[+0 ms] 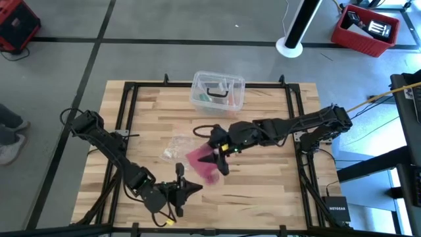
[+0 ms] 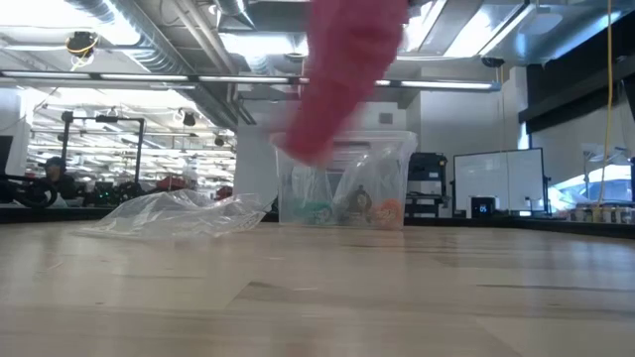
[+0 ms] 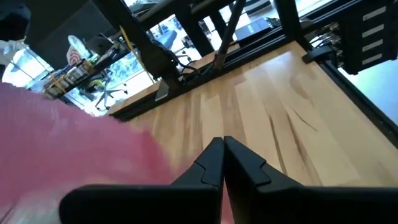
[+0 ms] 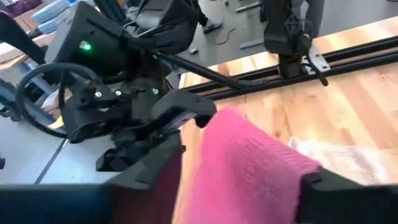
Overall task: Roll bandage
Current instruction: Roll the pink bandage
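The right end effector (image 1: pixel 220 157) is over the middle of the table (image 1: pixel 263 191), and the bandage (image 1: pixel 205 163) hangs between its fingers. In its wrist view the two dark fingers stand apart with the pink fabric bunched between them, but whether they are gripping it or letting it go I cannot tell. The bandage drapes down and forward from this end effector, a loose crumpled mass whose lower end hangs well above the table.

The left end effector (image 1: pixel 191 189) is near the front edge of the table, just short of the bandage's lower end. Its fingers are pressed together and hold nothing; the bandage shows in its wrist view just beside the tips, though contact cannot be made out.

Beside the right end effector, on the left arm's side, lies a clear wrapper (image 1: pixel 176 147), and farther off toward the back edge stands a clear box (image 1: pixel 218 91).

As for progress, the rolling looks barely begun. No tight cylinder is visible anywhere: the fabric is lifted and bunched, not wound. Judging from this, the strip has yet to be laid out or tensioned, an end started, and the whole length wound up.
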